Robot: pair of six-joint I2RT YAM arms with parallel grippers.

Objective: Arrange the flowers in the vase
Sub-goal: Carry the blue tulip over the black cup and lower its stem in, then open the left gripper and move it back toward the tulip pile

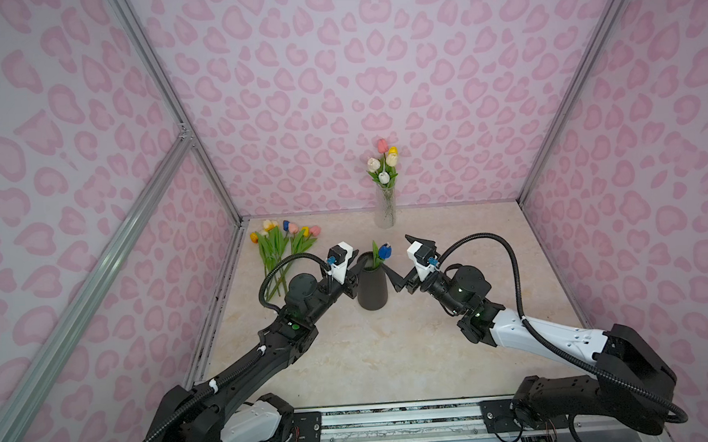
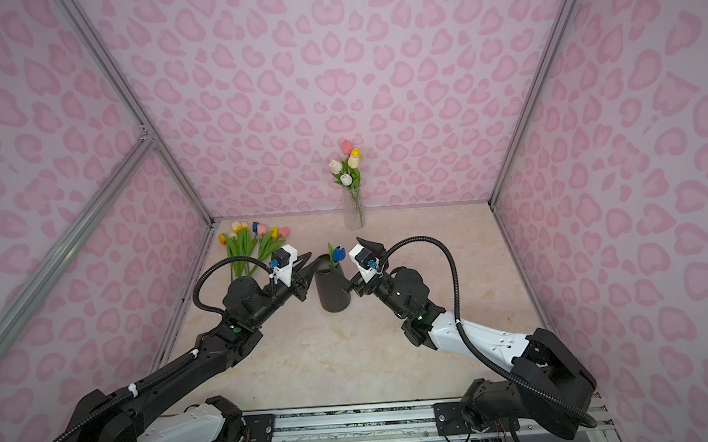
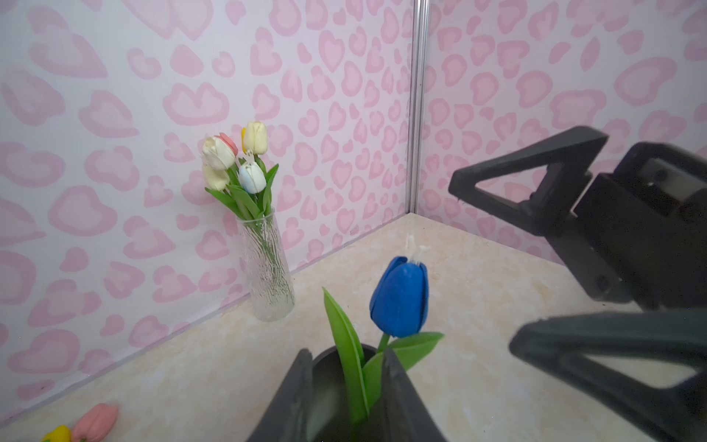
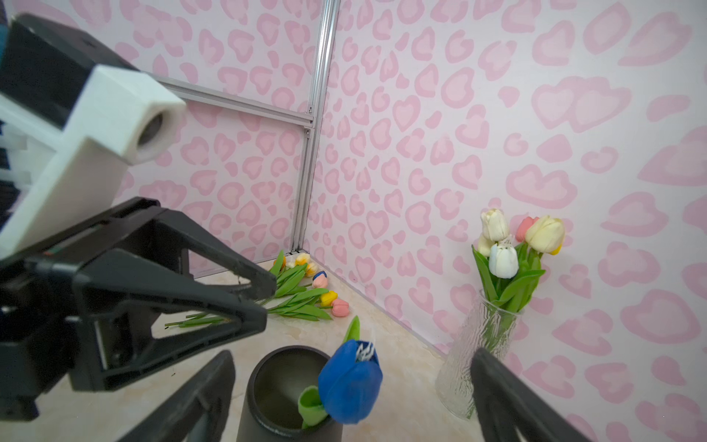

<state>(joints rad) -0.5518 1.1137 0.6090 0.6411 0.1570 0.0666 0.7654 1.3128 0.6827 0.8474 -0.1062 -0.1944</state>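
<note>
A dark vase (image 1: 371, 287) (image 2: 333, 291) stands mid-table with one blue tulip (image 1: 384, 251) (image 3: 399, 298) (image 4: 350, 382) upright in it. My left gripper (image 1: 356, 264) (image 3: 346, 356) sits at the vase's left rim, its jaws open a little around the tulip's leaves, with a gap showing beside them. At the right of the vase, my right gripper (image 1: 396, 256) (image 4: 352, 358) is wide open and holds nothing. Loose flowers (image 1: 280, 242) (image 2: 249, 244) (image 4: 302, 294) lie in a pile at the back left corner.
A clear glass vase (image 1: 385, 208) (image 2: 353, 211) (image 3: 267, 268) with several pale, pink and yellow tulips stands against the back wall. Pink patterned walls with metal frame posts (image 1: 199, 155) close in the marble table (image 1: 392, 353) on three sides.
</note>
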